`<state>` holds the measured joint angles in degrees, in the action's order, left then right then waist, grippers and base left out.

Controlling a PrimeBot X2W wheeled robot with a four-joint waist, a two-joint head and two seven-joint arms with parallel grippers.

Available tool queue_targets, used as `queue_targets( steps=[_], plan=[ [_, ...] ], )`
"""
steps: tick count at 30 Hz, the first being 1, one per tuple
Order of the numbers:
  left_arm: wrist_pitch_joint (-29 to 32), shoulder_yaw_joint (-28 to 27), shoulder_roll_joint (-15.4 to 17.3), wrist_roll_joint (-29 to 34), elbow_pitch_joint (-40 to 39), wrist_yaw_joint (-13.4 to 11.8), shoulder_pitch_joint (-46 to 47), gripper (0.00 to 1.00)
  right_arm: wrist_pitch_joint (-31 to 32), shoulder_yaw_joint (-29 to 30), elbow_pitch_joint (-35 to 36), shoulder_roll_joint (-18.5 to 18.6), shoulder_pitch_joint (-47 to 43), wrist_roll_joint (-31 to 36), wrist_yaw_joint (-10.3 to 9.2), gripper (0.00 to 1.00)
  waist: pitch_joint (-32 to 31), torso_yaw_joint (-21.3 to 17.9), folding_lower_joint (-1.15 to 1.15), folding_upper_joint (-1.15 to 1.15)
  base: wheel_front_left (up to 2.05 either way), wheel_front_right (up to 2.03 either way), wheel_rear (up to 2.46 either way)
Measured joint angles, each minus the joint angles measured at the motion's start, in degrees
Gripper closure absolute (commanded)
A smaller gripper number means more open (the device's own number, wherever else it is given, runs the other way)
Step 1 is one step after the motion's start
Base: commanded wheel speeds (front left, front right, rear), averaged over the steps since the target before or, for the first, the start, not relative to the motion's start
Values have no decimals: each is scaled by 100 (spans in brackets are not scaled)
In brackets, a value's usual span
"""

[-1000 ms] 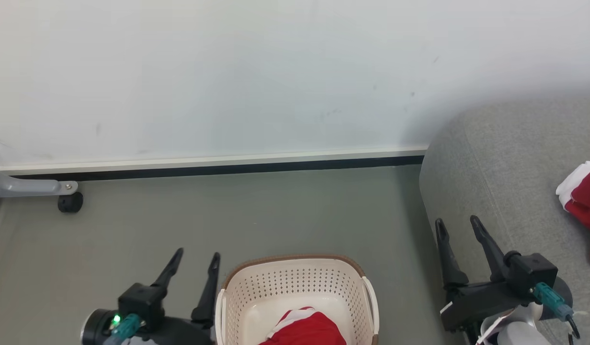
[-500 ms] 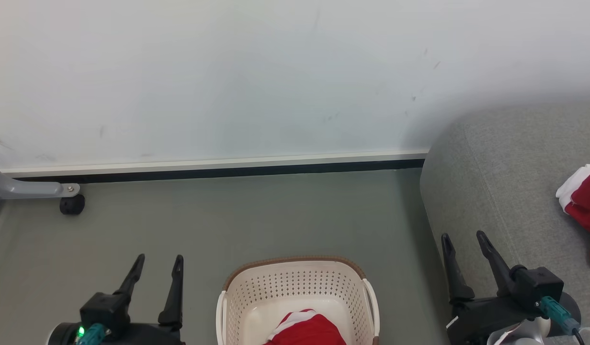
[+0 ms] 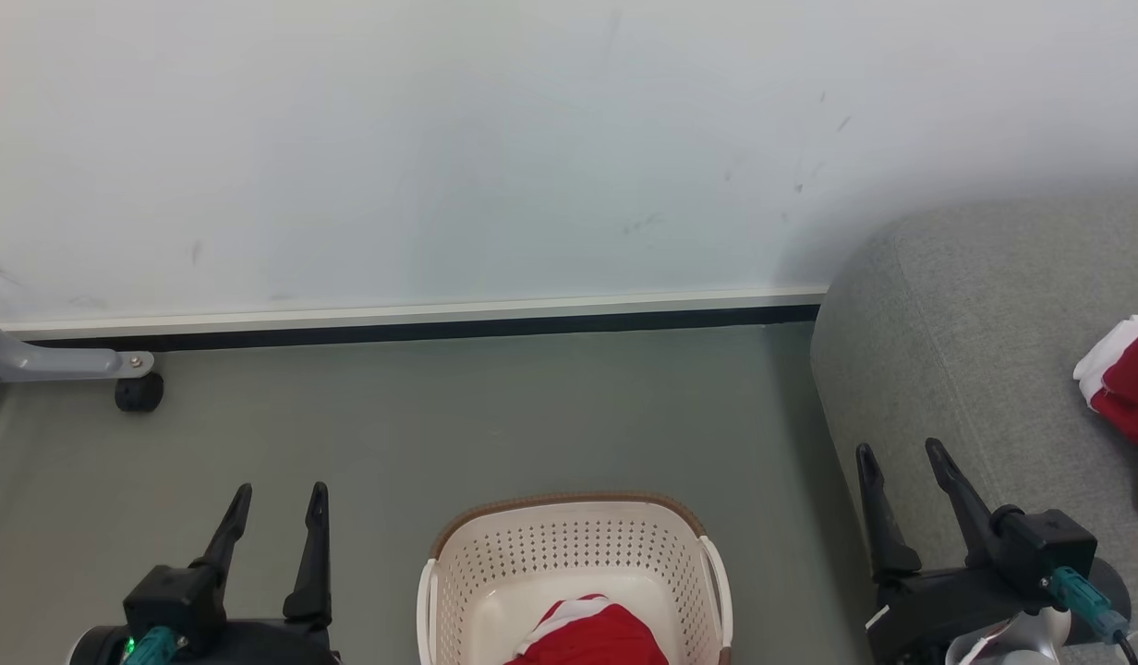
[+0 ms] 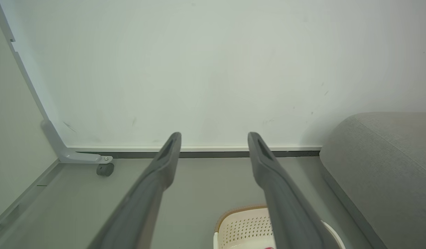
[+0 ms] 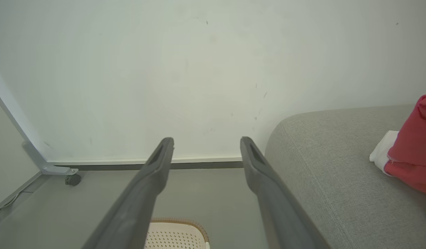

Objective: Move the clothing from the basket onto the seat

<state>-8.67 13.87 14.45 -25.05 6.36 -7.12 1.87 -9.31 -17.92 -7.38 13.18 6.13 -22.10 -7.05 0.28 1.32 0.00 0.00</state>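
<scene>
We see the grey-green floor (image 3: 532, 416) bearing the basket (image 3: 569, 545) near the middle with a red garment (image 3: 592, 639) inside, the seat (image 3: 975, 323) at right with red-and-white clothing (image 3: 1132, 388) lying on it, and a castor (image 3: 139, 392) far left.

Head camera downward; both wrist cameras toward wall (image 4: 213, 69), sharing basket (image 4: 240, 226).

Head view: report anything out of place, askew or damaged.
Nothing damaged or spilled. The basket stands upright with a red garment inside; a second garment lies on the seat. Faint scuff marks dot the wall.
</scene>
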Motion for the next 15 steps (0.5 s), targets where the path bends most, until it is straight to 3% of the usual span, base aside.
queue_targets(
  steps=[15],
  plan=[
    [53,-172,-126,98,-49,0,-9,0,222,111,224,-13,-87,96,-2,0,21,-10,0,0,0,0,0]
  ],
)
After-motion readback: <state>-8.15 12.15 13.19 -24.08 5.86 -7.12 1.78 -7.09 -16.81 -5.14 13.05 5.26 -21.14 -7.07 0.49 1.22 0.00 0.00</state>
